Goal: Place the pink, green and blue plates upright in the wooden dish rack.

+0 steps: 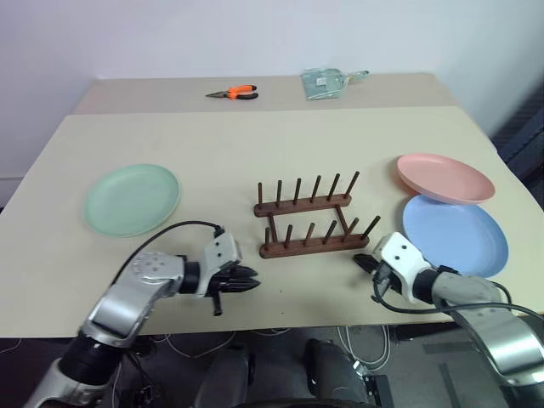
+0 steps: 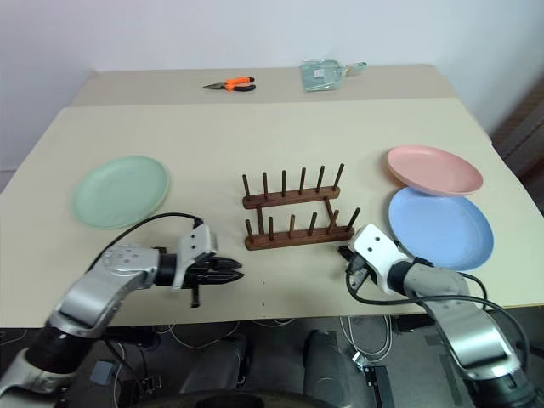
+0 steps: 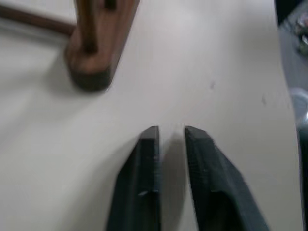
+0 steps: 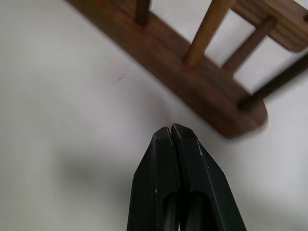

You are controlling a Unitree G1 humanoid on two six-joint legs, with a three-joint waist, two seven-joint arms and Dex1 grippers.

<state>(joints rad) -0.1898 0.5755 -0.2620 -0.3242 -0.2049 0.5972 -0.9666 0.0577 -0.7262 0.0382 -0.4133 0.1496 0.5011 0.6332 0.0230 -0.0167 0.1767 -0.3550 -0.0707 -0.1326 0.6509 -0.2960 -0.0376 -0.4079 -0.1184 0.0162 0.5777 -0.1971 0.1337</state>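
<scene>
The wooden dish rack (image 1: pixel 310 217) stands empty at the table's middle, its pegs upright. The green plate (image 1: pixel 132 198) lies flat to its left. On the right the pink plate (image 1: pixel 444 177) rests with its near rim over the far edge of the blue plate (image 1: pixel 455 234). My left gripper (image 1: pixel 252 281) hovers low by the rack's near left end (image 3: pixel 91 72), its fingers (image 3: pixel 144 163) a narrow gap apart with nothing between them. My right gripper (image 1: pixel 360 259) is shut and empty just off the rack's near right end (image 4: pixel 236 120).
Orange-handled pliers (image 1: pixel 234 93) and a greenish packet (image 1: pixel 325 83) lie on the far table. The table's front edge (image 1: pixel 297 319) runs just under both grippers. Bare tabletop (image 1: pixel 212 144) stretches behind the rack.
</scene>
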